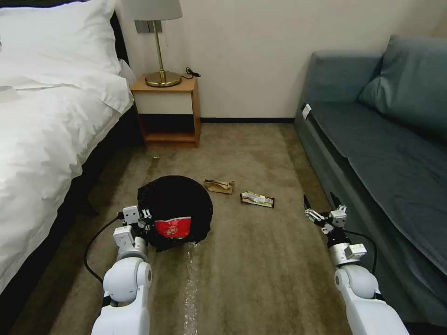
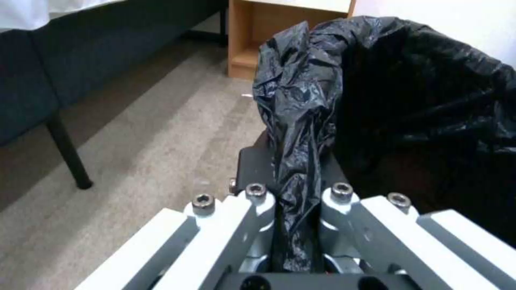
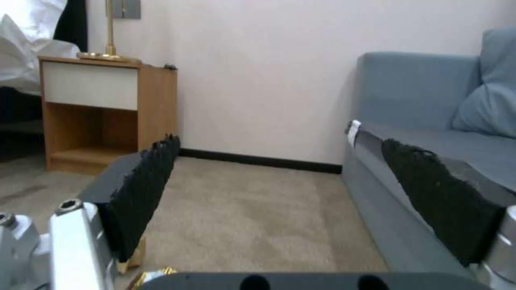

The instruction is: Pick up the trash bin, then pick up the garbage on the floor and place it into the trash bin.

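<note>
The trash bin [image 1: 179,204] is a round shape covered by its crinkly black liner [image 2: 408,92], left of centre on the carpet. My left gripper [image 1: 145,217] is shut on the liner at the bin's left rim, and the bunched black plastic runs between the pads of my left gripper [image 2: 294,173]. A crushed red-and-white cup [image 1: 172,228] shows at the bin's near side, seemingly inside it. A crumpled brown paper bag [image 1: 219,186] and a flat snack wrapper [image 1: 257,199] lie on the floor just right of the bin. My right gripper [image 1: 322,204] [image 3: 285,193] hovers open beside the sofa, holding nothing.
A white bed [image 1: 51,116] runs along the left, and a wooden nightstand [image 1: 170,109] with a brass lamp [image 1: 160,46] stands at the back wall. A blue-grey sofa [image 1: 386,153] lines the right side. A pale glossy streak [image 1: 190,284] crosses the carpet in front of the bin.
</note>
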